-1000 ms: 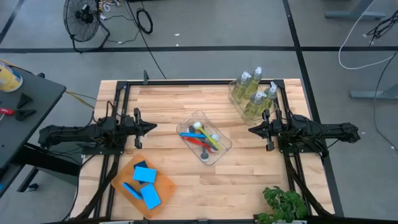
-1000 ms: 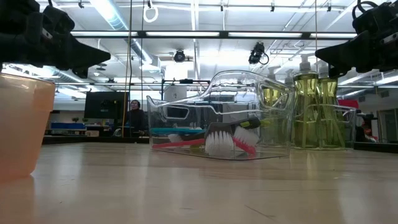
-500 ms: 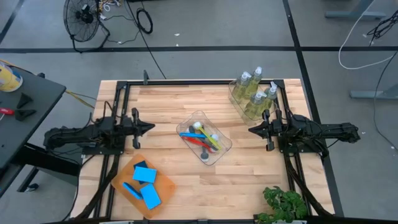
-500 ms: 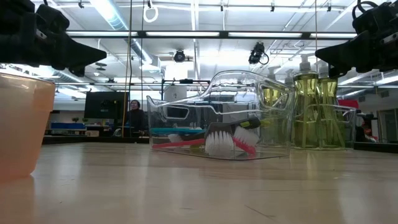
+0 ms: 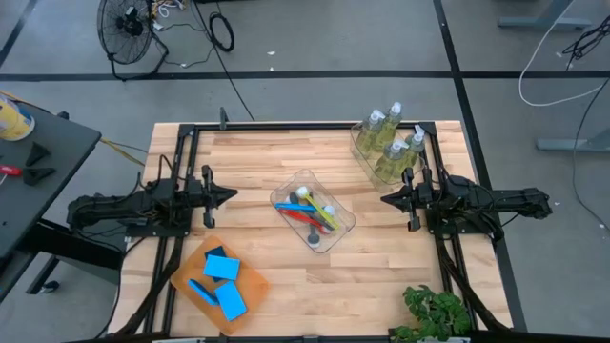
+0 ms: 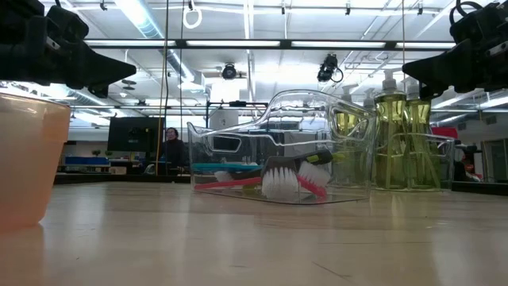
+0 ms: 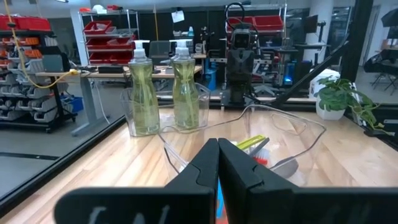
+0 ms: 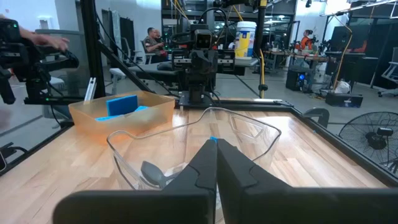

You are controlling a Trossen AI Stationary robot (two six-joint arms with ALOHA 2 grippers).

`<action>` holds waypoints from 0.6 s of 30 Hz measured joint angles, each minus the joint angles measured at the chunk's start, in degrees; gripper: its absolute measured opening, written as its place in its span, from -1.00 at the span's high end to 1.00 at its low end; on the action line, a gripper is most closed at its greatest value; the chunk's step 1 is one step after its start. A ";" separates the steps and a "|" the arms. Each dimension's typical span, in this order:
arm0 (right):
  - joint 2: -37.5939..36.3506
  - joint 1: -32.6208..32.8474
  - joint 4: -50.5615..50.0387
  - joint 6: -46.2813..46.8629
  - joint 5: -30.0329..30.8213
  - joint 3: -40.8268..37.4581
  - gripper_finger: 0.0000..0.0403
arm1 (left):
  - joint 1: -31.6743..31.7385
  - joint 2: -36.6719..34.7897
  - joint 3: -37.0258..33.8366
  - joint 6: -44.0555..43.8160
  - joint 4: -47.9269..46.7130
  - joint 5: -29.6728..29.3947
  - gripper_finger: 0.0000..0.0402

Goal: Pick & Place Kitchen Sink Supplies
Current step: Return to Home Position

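Several clear bottles of yellow-green soap [image 5: 391, 141] stand upright in a clear tub at the table's far right corner; the low view shows these bottles [image 6: 393, 135] too. Thin brushes [image 5: 310, 211] lie in a clear tub [image 5: 303, 175] at mid-table, bristle heads [image 6: 294, 183] on its floor. Blue sponges [image 5: 224, 281] lie jumbled in an orange bin [image 5: 253, 286] at the near left. My left gripper [image 5: 232, 194] hovers shut at the left, pointing level at the brush tub. My right gripper [image 5: 384, 199] hovers shut at the right, facing it.
A potted plant [image 5: 434, 312] stands at the table's near right corner. Bare wood lies between the brush tub and each gripper and along the near edge. A black frame rail [image 5: 286, 125] borders the far edge. A person [image 6: 171, 143] sits in the room beyond.
My left arm has drawn back a little toward the table's left edge and settled; its gripper stays shut and level. Nothing on the table has moved.
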 joint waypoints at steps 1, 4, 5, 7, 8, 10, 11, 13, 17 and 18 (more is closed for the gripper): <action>0.00 -0.02 0.00 -0.02 0.00 0.00 0.96 | 0.00 0.00 -0.02 0.00 0.10 0.01 0.93; 0.00 0.00 0.01 -0.02 0.00 0.00 0.96 | 0.00 0.00 -0.02 -0.02 0.14 0.01 0.93; 0.00 -0.02 -0.01 -0.01 0.02 0.00 0.96 | 0.00 -0.01 -0.02 -0.02 0.16 0.00 0.93; 0.00 -0.02 -0.01 -0.01 0.01 0.00 0.96 | 0.00 0.00 -0.02 -0.02 0.18 0.01 0.93; 0.00 0.00 -0.02 -0.02 0.00 0.00 0.96 | 0.00 0.00 -0.02 -0.02 0.20 0.01 0.93; 0.00 -0.02 0.00 0.00 0.00 0.00 0.96 | 0.00 0.00 -0.02 -0.02 0.27 0.00 0.93; 0.00 -0.02 -0.02 -0.02 0.00 0.02 0.96 | 0.00 -0.02 -0.02 -0.02 0.30 -0.01 0.93; 0.00 0.01 0.01 -0.01 0.00 0.00 0.96 | 0.00 0.00 -0.02 -0.02 0.36 -0.01 0.93; 0.00 -0.02 -0.01 -0.01 0.01 0.00 0.96 | 0.00 0.00 -0.04 -0.04 0.44 -0.01 0.93; 0.00 -0.02 -0.02 0.00 0.00 0.02 0.96 | 0.00 0.00 -0.04 -0.04 0.45 -0.01 0.93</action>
